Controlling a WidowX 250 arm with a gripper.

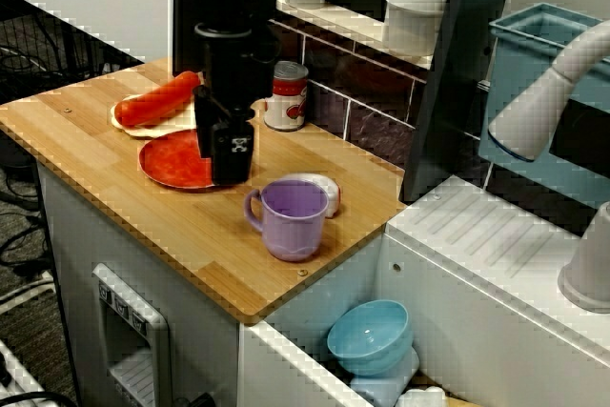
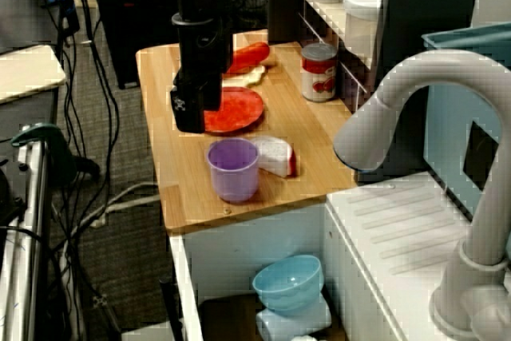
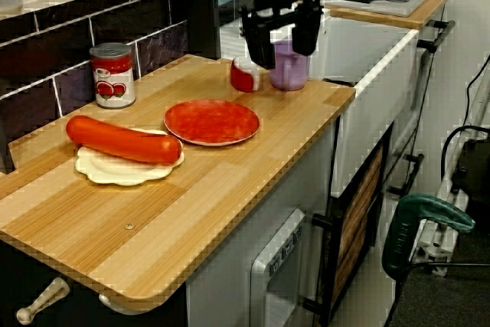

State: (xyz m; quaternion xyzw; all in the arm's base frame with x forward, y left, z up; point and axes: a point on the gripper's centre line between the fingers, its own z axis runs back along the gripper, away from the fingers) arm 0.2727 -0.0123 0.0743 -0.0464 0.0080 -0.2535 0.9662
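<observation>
Fingers (image 3: 262,45) hang apart, empty, over the red plate (image 1: 172,161) edge, purple cup (image 1: 291,221) near.

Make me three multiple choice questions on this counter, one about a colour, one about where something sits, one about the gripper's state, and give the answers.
1. What colour is the plate nearest the gripper? A red; B blue; C green.
2. Where is the cheese wedge? A on the plate; B beside the purple mug; C inside the purple mug.
3. How do the jaws stand? A shut on the cheese wedge; B shut on the purple mug; C open, holding nothing.
Answers: 1 A, its bare surface shows red in every view. 2 B, the cheese wedge lies on the wood right next to the purple mug. 3 C, the low view along the counter shows the jaws spread apart, gripping nothing.
</observation>
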